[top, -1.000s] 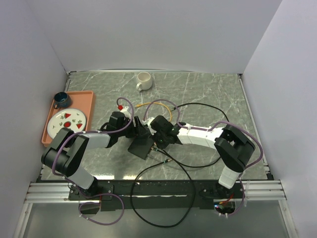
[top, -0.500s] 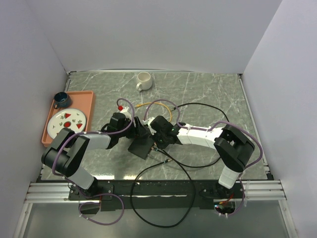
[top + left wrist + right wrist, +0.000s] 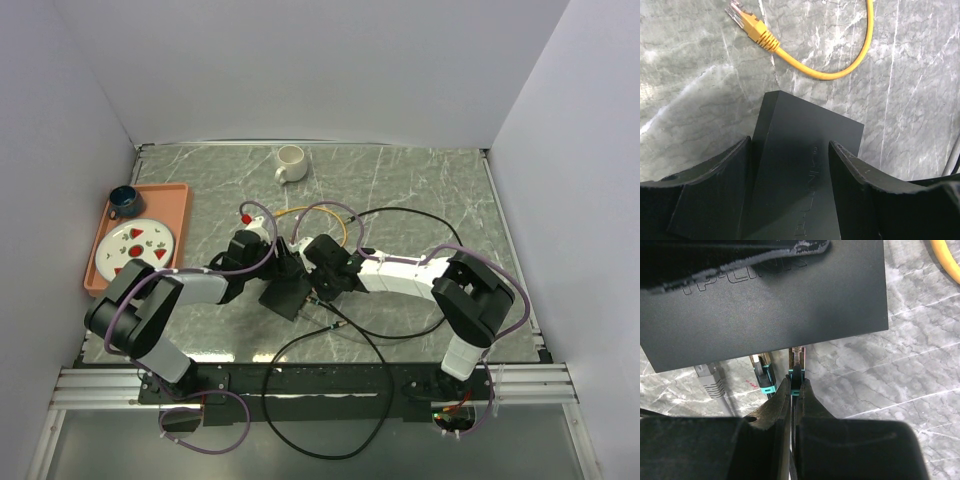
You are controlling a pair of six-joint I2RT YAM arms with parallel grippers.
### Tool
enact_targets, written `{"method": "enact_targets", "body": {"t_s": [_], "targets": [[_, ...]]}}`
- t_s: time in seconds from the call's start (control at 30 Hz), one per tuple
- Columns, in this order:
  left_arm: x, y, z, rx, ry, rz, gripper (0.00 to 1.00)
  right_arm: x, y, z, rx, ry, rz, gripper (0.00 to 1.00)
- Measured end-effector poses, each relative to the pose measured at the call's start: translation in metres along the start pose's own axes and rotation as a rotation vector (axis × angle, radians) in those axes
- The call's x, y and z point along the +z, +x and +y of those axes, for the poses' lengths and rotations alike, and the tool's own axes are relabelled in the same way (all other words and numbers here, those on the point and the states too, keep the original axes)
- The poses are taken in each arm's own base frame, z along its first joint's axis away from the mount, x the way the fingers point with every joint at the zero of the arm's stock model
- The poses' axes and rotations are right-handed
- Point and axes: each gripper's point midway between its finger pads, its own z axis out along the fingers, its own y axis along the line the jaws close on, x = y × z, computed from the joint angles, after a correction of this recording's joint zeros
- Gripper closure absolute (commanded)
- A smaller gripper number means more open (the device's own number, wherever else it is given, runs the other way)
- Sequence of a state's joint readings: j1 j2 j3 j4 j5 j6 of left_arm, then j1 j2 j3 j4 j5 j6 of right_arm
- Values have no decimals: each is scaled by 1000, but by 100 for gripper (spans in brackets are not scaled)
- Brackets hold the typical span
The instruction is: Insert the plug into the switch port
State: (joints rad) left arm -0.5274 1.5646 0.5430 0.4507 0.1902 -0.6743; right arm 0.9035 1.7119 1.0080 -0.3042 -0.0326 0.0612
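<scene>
Right wrist view: the right end effector (image 3: 796, 385) is pinched tight on the plug (image 3: 798, 362), a black one w/ a teal clip, its fingers meeting on the plug's rear. The plug's nose is right at the near narrow edge of the black box (image 3: 770, 300). The port itself sits under that edge, out of sight, so how far in the plug is can't be told. Just left of it a 2nd teal-clipped plug (image 3: 762, 374) goes into the same edge. Further left a grey plug (image 3: 710, 381) w/ a grey lead reaches that edge too. The box has embossed black lettering on top and sits on the marble-look table (image 3: 920, 365).

Left wrist view: the left end effector (image 3: 790, 145) is at the box's other end, one finger (image 3: 715, 185) at its left side and the other over its top. The left finger looks to be against the box's side, but whether the pair actually clamps the box can't be told. Beyond the box a yellow cable (image 3: 840, 75) curves over the table. Its clear-tipped end lies free, apart from the box.

Top view: both arms meet over the box nr the table's middle. An orange tray (image 3: 178, 190) at the left edge holds a plate (image 3: 135, 245) & a dark cup (image 3: 123, 200). A white cup (image 3: 290, 163) stands at the far side, well apart.
</scene>
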Motion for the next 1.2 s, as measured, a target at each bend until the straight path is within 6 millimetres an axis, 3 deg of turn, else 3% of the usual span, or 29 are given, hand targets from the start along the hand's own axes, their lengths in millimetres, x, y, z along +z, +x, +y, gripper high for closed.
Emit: {"method": "enact_targets", "body": {"t_s": [1.2], "targets": [[4,16,-17,100,-9,-21,36,-11,15,1,-32,-16,77,100]]}}
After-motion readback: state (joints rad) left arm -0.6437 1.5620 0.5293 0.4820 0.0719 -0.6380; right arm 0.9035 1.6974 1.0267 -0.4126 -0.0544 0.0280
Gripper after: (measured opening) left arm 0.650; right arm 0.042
